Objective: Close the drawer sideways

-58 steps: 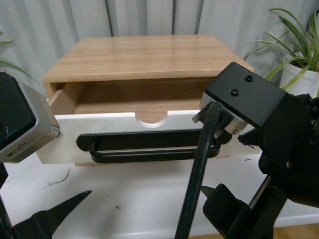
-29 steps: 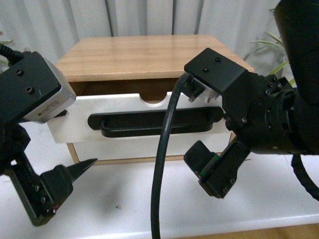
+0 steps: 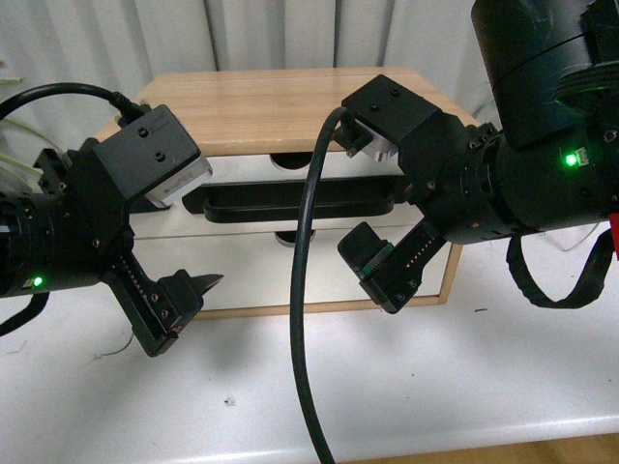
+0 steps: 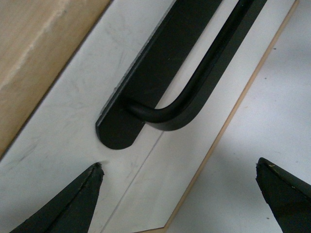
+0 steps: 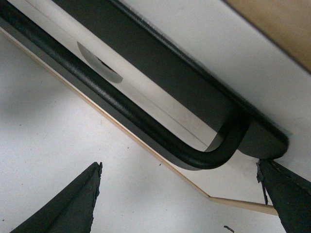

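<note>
The drawer (image 3: pixel 232 193) has a white front and a long black bar handle (image 3: pixel 290 200), and it sits pushed in flush under the wooden top of the cabinet (image 3: pixel 271 106). Its half-round notch (image 3: pixel 286 160) shows at the top edge. My left gripper (image 3: pixel 184 304) is open, just before the drawer's left end. In the left wrist view the handle's end (image 4: pixel 163 114) lies past the open gripper (image 4: pixel 177 165). My right gripper (image 3: pixel 382 271) is open before the drawer's right end. In the right wrist view the handle's bend (image 5: pixel 214 155) lies near the open gripper (image 5: pixel 179 166), with one fingertip (image 5: pixel 272 182) close to the drawer front.
A plain white lower drawer front (image 3: pixel 251 261) without a handle sits below. The cabinet stands on a white table (image 3: pixel 435 367). A black cable (image 3: pixel 302 319) hangs from my right wrist across the middle. A grey curtain (image 3: pixel 271 34) is behind.
The drawer has gone from half open to flush with the cabinet. Both arms have moved forward, close to the drawer front.
</note>
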`<action>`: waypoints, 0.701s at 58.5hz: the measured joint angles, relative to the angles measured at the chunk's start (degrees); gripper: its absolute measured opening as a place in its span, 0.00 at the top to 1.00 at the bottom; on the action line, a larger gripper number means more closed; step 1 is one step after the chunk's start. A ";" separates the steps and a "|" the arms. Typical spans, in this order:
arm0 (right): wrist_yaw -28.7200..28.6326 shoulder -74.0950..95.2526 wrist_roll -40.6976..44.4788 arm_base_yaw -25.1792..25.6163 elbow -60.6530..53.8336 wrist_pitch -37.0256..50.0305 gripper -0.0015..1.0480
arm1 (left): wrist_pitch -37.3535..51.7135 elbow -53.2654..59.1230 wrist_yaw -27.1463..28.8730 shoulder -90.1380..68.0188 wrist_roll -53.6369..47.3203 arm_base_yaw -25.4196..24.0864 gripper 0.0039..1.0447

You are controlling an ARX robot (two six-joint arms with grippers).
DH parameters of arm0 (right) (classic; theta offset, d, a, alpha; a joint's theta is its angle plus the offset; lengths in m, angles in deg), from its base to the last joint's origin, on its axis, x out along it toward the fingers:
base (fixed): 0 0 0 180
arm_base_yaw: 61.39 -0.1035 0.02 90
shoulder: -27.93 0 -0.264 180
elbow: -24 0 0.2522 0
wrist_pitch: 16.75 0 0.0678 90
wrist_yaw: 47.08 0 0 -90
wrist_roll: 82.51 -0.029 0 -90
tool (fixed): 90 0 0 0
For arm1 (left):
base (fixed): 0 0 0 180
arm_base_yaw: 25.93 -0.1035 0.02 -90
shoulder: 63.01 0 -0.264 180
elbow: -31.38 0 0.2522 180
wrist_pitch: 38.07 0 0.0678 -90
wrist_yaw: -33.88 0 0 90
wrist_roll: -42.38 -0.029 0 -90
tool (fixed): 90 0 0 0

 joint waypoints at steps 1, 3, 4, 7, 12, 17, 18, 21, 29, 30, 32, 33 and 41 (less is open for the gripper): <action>-0.02 0.07 0.00 0.02 0.07 -0.02 0.06 | -0.09 -0.22 0.00 -0.20 0.00 0.00 0.06; -0.24 0.72 -0.04 0.07 0.50 -0.17 0.06 | -0.17 -0.66 0.11 -0.92 -0.02 0.04 0.06; -0.31 0.90 -0.11 0.09 0.68 -0.26 0.06 | -0.22 -0.85 0.17 -1.18 -0.07 0.07 0.06; -0.33 1.49 -0.22 0.09 1.01 -0.28 0.06 | -0.72 -1.62 0.11 -1.99 -0.04 0.17 0.06; -0.44 2.10 -0.35 0.09 1.42 -0.35 0.06 | -1.01 -2.34 0.02 -3.19 -0.04 0.37 0.06; -0.70 2.43 -0.46 0.09 1.46 -0.31 0.06 | -1.36 -2.60 0.04 -3.89 -0.07 0.50 0.06; -0.87 2.43 -0.48 0.09 1.44 -0.31 0.06 | -1.44 -2.60 0.02 -3.89 -0.07 0.50 0.06; -1.22 2.10 -0.50 0.20 1.14 -0.04 0.06 | -1.44 -2.45 -0.04 -3.43 0.02 0.55 0.06; -1.38 -0.83 -0.22 0.94 -2.29 3.02 0.06 | 1.27 0.35 0.90 -0.07 0.07 0.68 0.06; -1.25 -2.51 -0.20 1.49 -3.63 4.13 0.06 | 2.23 1.62 1.40 1.86 0.24 0.66 0.06; -0.85 -5.33 -0.20 2.27 -5.73 5.79 0.06 | 3.67 3.50 1.44 4.81 0.83 0.66 0.06; -0.85 -6.14 -0.22 2.47 -6.27 6.16 0.06 | 3.96 4.02 1.53 5.62 0.92 0.63 0.06; 0.15 -17.18 -1.46 4.24 -15.30 10.36 0.06 | 6.86 12.50 1.70 15.39 3.13 0.66 0.06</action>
